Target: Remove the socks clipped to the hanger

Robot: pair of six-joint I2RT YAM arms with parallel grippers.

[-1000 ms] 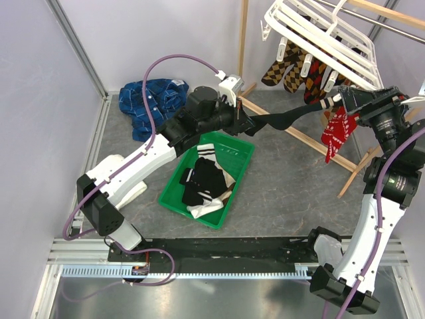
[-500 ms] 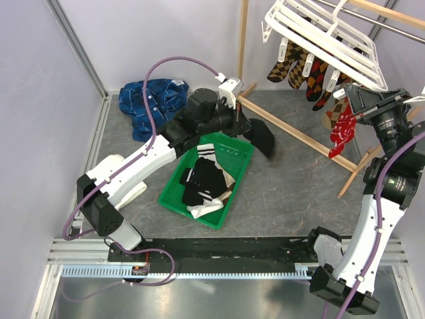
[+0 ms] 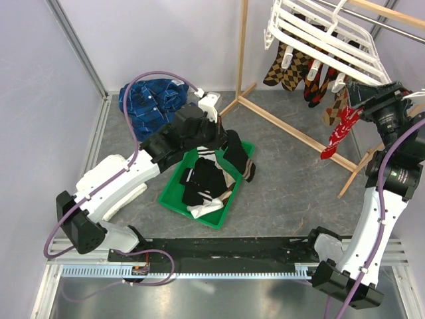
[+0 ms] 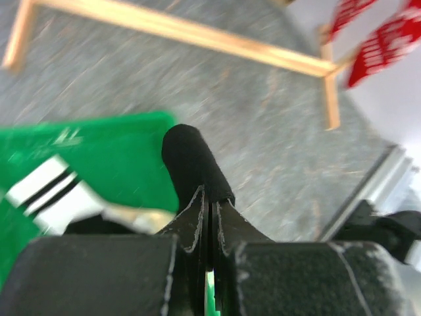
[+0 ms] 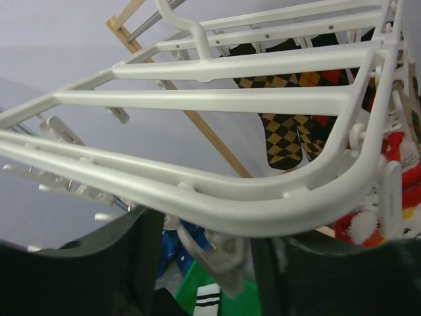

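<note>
- Top view: the left fingers (image 3: pixel 224 138) are pinched on a black sock (image 3: pixel 238 154). It hangs limp over the far right corner of the green tray (image 3: pixel 237 191), which sits near the middle of the tabletop.
- A pile of loose socks (image 3: pixel 202 186) lies in that tray. The white hanger (image 3: pixel 325 43) hangs above the far right corner of the tabletop with brown argyle socks (image 3: pixel 282 70) and a red patterned sock (image 3: pixel 337 129) clipped under it. The right fingers (image 3: pixel 358 98) are raised to its near edge.
- Left wrist view: the left fingers (image 4: pixel 187 227) are closed tight on the black sock (image 4: pixel 194 164), above the green tray (image 4: pixel 99 141) and a striped white sock (image 4: pixel 49 187).
- Right wrist view: the right fingers (image 5: pixel 99 263) stand apart and hold nothing. The hanger's curved rim (image 5: pixel 230 197) and one dangling clip (image 5: pixel 217 257) lie between them, with an argyle sock (image 5: pixel 289 138) behind.
- Handling, as a judgement: the socks are light, soft and floppy. Taking one at the cuff just under its clip should pull it free cleanly, though the hanger will likely swing.
- No brand or writing is readable in any view.
</note>
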